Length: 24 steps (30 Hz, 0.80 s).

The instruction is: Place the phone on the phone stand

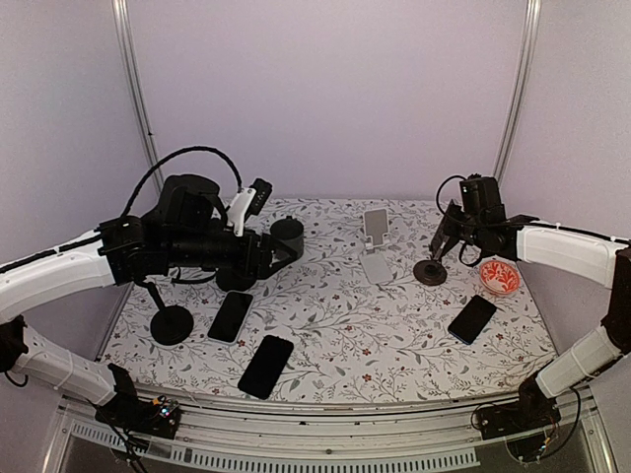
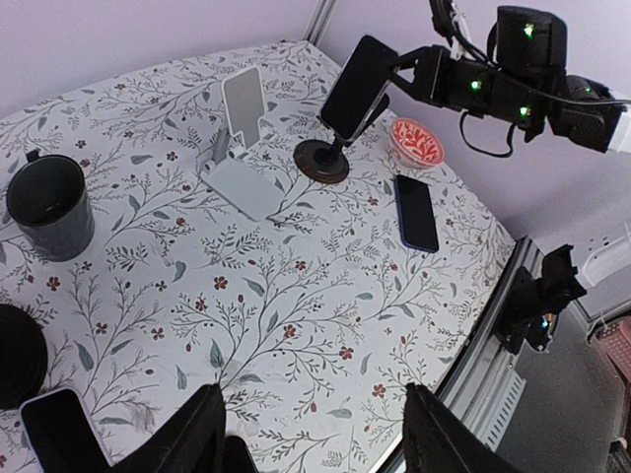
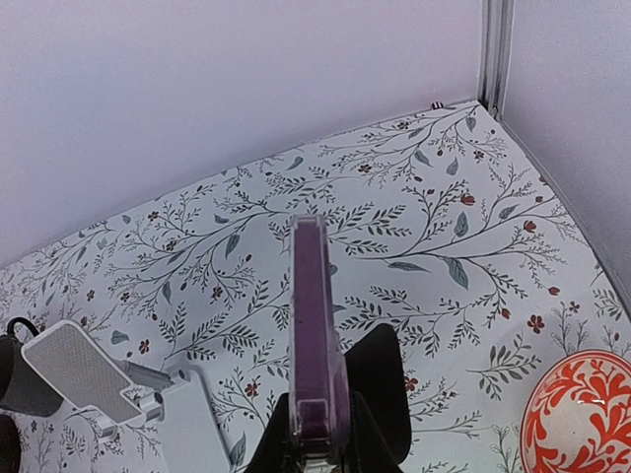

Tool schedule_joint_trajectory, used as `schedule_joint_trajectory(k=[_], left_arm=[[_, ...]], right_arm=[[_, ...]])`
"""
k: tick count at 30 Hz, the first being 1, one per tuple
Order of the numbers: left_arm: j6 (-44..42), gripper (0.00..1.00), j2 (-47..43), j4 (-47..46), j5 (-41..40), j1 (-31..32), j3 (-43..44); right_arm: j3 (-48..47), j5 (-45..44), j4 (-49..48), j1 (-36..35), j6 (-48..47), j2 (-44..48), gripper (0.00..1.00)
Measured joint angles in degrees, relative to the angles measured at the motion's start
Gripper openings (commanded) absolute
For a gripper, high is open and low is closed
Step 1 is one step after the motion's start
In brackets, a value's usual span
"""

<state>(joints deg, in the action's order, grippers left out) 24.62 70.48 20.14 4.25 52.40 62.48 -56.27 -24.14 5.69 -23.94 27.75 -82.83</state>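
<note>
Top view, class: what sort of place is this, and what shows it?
Probably a robot test booth: plain walls around a floral table, two robot arms at its edge, phones laid out.

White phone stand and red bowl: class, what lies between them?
A dark round stand, below the phone that the right gripper holds; clearest in the left wrist view.

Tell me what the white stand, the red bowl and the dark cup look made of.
White stand: probably plastic or painted metal, matte, even white with a hinged plate. Red bowl: likely glazed ceramic, painted red-and-white pattern. Dark cup: perhaps ceramic or metal, dull dark surface; hard to tell.
</note>
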Motion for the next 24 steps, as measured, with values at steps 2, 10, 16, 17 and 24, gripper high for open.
schedule_joint_trajectory(k=[2,10,16,17,24], left_arm=[[-0.02,0.62,0.00,0.24,0.02,0.00,0.00],[0.02,0.62,-0.02,0.28,0.02,0.00,-0.02],[0.02,0.62,-0.02,0.22,0.37,0.00,-0.02],[0.02,0.62,-0.02,0.22,0.44,0.00,-0.02],[0.00,0.63,0.00,0.20,0.87,0.00,-0.02]], right_arm=[[0.00,-0.11,0.20,-0.02,0.76,0.00,0.15],[0.00,0.48,1.68,-0.04,2.60,0.00,0.35],[-0.02,0.70,3.41,-0.04,2.60,0.00,0.53],[-0.07,0.68,3.74,-0.04,2.40,0.00,0.55],[-0.79,0.59,5.70,-0.04,1.14,0.04,0.80]])
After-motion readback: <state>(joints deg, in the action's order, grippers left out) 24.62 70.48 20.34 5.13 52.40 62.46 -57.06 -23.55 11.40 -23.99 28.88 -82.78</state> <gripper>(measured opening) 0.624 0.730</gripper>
